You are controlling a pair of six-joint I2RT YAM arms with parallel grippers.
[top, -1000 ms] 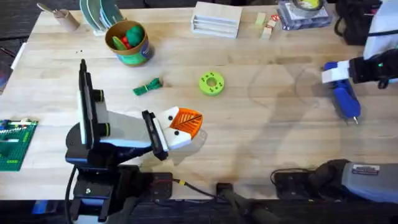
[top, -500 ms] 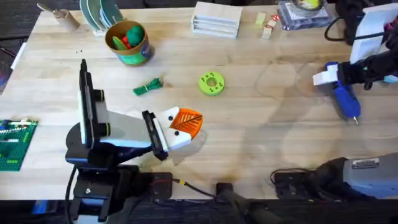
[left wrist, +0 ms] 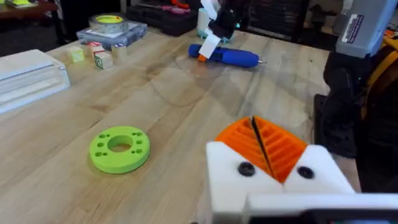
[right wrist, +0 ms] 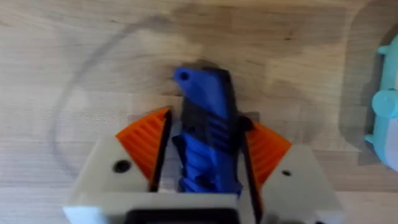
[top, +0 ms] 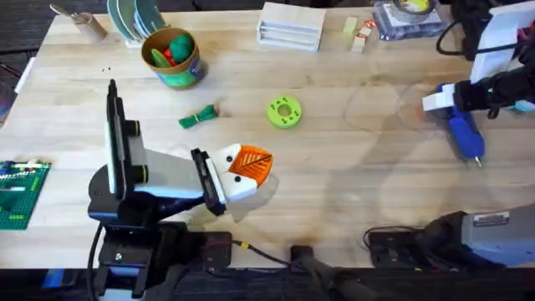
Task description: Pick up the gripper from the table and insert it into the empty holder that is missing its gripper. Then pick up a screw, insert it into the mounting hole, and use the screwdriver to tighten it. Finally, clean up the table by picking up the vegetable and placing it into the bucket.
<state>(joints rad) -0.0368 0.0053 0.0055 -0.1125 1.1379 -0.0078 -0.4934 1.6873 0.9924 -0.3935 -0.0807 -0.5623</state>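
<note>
Screwdriver (right wrist: 205,134) between open pads of right claw (top: 440,99), left claw (left wrist: 264,146) pressed together empty; vegetable (top: 199,117) outside bucket (top: 171,57), uncleared.

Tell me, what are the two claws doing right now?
Right gripper straddles the blue screwdriver lying on the table, pads either side. Left gripper shut, empty, near the lime-green disc. Nothing blocking.

A robotics workshop: wooden workbench (top: 351,184), green circuit board (top: 18,194), tape roll (top: 412,8).
</note>
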